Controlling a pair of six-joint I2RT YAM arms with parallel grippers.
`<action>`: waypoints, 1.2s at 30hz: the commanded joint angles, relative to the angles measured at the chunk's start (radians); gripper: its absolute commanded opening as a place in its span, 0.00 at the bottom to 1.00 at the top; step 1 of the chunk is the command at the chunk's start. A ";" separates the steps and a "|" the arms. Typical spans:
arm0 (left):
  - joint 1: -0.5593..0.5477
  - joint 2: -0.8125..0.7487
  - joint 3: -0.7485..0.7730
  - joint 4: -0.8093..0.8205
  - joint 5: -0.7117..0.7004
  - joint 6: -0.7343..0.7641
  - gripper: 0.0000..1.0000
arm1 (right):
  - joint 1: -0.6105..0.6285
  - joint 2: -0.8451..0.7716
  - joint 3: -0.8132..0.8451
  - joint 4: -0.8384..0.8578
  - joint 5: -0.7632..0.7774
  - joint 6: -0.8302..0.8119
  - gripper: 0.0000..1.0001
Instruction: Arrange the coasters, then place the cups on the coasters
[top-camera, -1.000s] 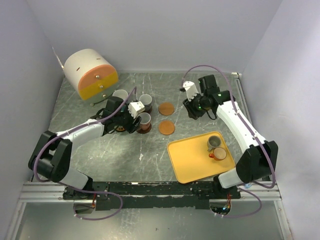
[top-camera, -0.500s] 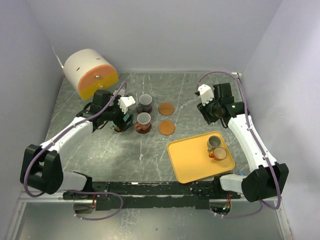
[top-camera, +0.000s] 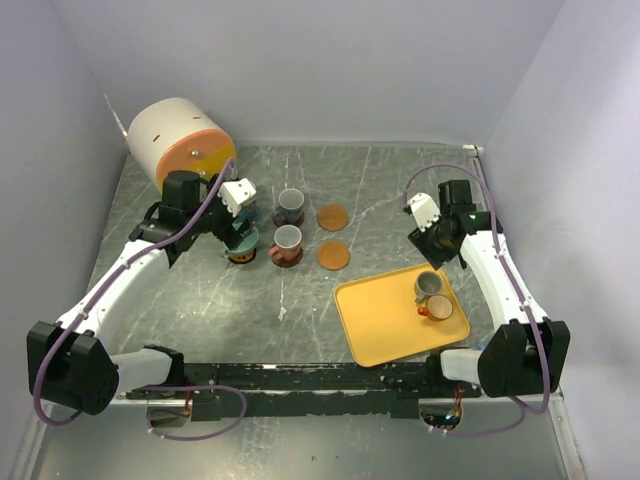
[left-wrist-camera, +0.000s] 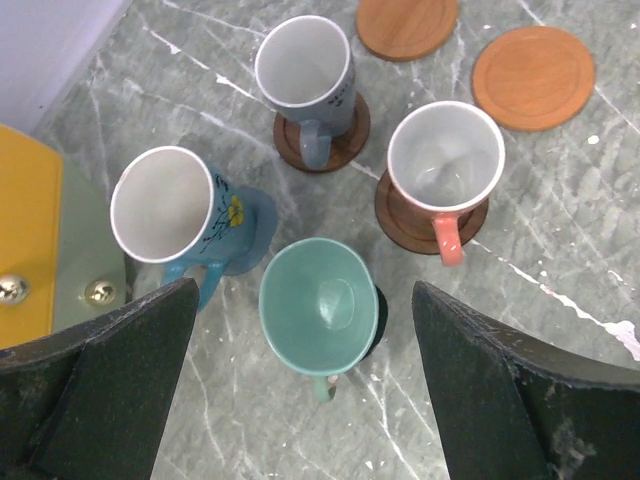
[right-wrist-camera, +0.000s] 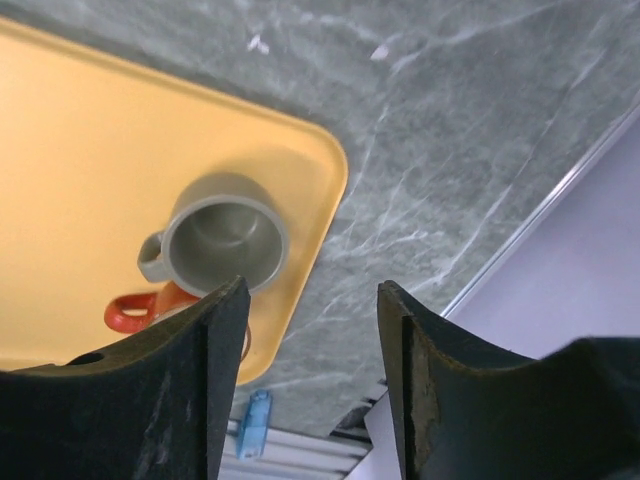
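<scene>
— Above the desk (top-camera: 300, 300), from the overhead camera, what is shown?
— Cups are grouped at the left. The grey-blue cup (top-camera: 291, 205) and the pink-handled cup (top-camera: 287, 238) are stood just left of two bare orange coasters (top-camera: 332, 217). The left claw (top-camera: 240, 222) is hung over the teal cup (top-camera: 243, 242). The right claw (top-camera: 432, 240) is poised near the yellow tray (top-camera: 380, 325), where the olive cup (top-camera: 430, 284) and the orange-handled cup (top-camera: 438, 307) are parked close together.
— And from the left wrist?
— The claw is spread as wide as can be, and nothing is gripped. The teal cup is seen directly below, upright; what lies under it is mostly hidden. The blue cup (left-wrist-camera: 165, 205) is seated on a slate-blue coaster (left-wrist-camera: 258, 222), the other two on dark brown coasters (left-wrist-camera: 352, 130). With the claw clear of it, that placement is judged done.
— From the right wrist?
— The jaws are parted roughly halfway, nothing between them, and are not yet lined up over the olive cup on the tray. A grasp there is judged likely next, since the two bare coasters are presumably kept for the tray's pair.
</scene>
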 joint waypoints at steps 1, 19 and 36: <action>0.020 -0.021 0.016 0.008 -0.046 -0.012 0.99 | -0.028 0.026 -0.036 -0.044 0.001 -0.086 0.57; 0.025 -0.019 -0.004 0.032 -0.058 -0.017 0.99 | -0.027 0.204 -0.110 0.029 -0.037 -0.166 0.42; 0.027 -0.023 -0.015 0.041 -0.080 -0.019 0.99 | -0.028 0.217 -0.117 0.034 -0.116 -0.139 0.06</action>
